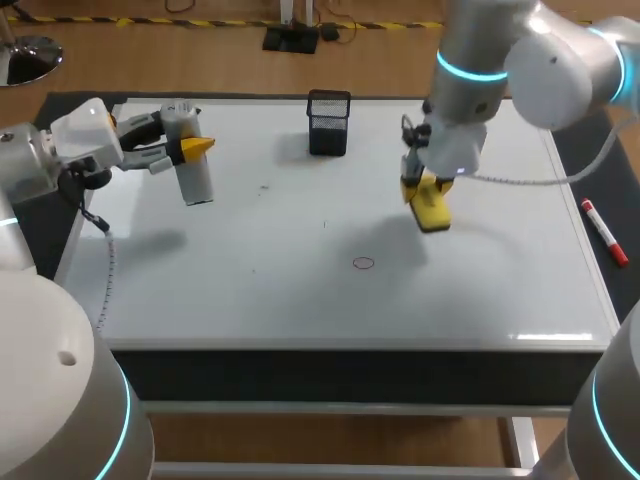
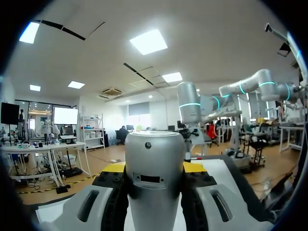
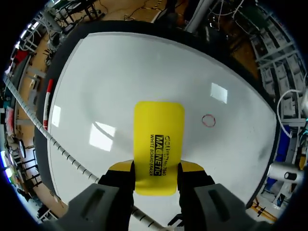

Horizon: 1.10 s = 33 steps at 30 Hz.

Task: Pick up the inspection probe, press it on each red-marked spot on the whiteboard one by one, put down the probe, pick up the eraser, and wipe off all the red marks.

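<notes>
My left gripper (image 1: 190, 149) is at the board's far left, shut on the grey cylindrical probe (image 1: 189, 155), which hangs upright well above the whiteboard (image 1: 300, 290). In the left wrist view the probe (image 2: 154, 168) stands clamped between the fingers of the left gripper (image 2: 154, 168). My right gripper (image 1: 424, 186) is shut on the yellow eraser (image 1: 432, 208), held over the board right of centre. In the right wrist view the eraser (image 3: 158, 147) sticks out ahead of the right gripper (image 3: 155, 168), above the board. A small red ring mark (image 1: 363, 263) lies on the board nearer the front; the same mark (image 3: 208, 121) shows beside the eraser.
A black mesh holder (image 1: 329, 122) stands at the board's far middle. A red marker pen (image 1: 604, 232) lies off the board's right edge; the pen (image 3: 46, 103) also shows in the right wrist view. Faint dark specks dot the board's middle.
</notes>
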### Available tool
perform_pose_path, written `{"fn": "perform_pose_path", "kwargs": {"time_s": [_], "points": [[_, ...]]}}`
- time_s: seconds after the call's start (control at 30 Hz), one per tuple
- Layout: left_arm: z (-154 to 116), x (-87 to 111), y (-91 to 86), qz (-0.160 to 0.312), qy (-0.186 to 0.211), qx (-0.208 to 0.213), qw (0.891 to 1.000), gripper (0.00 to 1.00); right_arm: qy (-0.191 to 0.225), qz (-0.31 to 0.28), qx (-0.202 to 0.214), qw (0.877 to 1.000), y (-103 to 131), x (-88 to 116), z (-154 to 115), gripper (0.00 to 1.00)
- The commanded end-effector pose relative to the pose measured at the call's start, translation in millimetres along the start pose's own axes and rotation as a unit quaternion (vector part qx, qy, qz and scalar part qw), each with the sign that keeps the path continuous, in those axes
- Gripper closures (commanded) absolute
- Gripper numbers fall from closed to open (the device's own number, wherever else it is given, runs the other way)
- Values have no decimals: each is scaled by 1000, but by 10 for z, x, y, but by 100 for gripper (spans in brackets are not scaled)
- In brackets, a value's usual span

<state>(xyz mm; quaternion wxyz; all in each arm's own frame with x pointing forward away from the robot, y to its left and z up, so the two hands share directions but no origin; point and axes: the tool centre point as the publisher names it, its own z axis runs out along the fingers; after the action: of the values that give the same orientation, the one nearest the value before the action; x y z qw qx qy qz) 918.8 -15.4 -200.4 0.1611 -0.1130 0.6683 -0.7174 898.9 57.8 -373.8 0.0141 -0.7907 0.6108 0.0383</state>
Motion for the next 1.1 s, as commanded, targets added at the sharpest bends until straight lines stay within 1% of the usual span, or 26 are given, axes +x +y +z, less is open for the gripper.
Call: {"fn": "perform_pose_path", "kwargs": {"time_s": [0.03, 0.1, 0.17, 0.3, 0.4, 0.57, 0.67, 0.83, 1.1], "points": [[0, -3, -3, 0, 0, 1, 1000, 100, 9, -35, 46, 998, 483, -214, 29, 100], [0, -3, -3, 0, 0, 1, 1000, 100, 19, -54, 49, 997, 561, -330, 96, 100], [0, -3, -3, 0, 0, 1, 1000, 100, 16, -55, 47, 997, 624, -446, 148, 100], [0, -3, -3, 0, 0, 1, 1000, 100, 4, -59, 61, 996, 721, -705, 171, 100], [0, -3, -3, 0, 0, 1, 1000, 100, 2, -74, 65, 995, 733, -890, 195, 100], [0, -3, -3, 0, 0, 1, 1000, 100, -7, -95, 59, 994, 682, -1113, 233, 100], [0, -3, -3, 0, 0, 1, 1000, 100, -12, -103, 54, 993, 641, -1204, 256, 100], [0, -3, -3, 0, 0, 1, 1000, 100, -7, -115, 43, 992, 589, -1302, 338, 100], [0, -3, -3, 0, 0, 1, 1000, 100, 9, -129, 36, 991, 538, -1336, 520, 100]]}}
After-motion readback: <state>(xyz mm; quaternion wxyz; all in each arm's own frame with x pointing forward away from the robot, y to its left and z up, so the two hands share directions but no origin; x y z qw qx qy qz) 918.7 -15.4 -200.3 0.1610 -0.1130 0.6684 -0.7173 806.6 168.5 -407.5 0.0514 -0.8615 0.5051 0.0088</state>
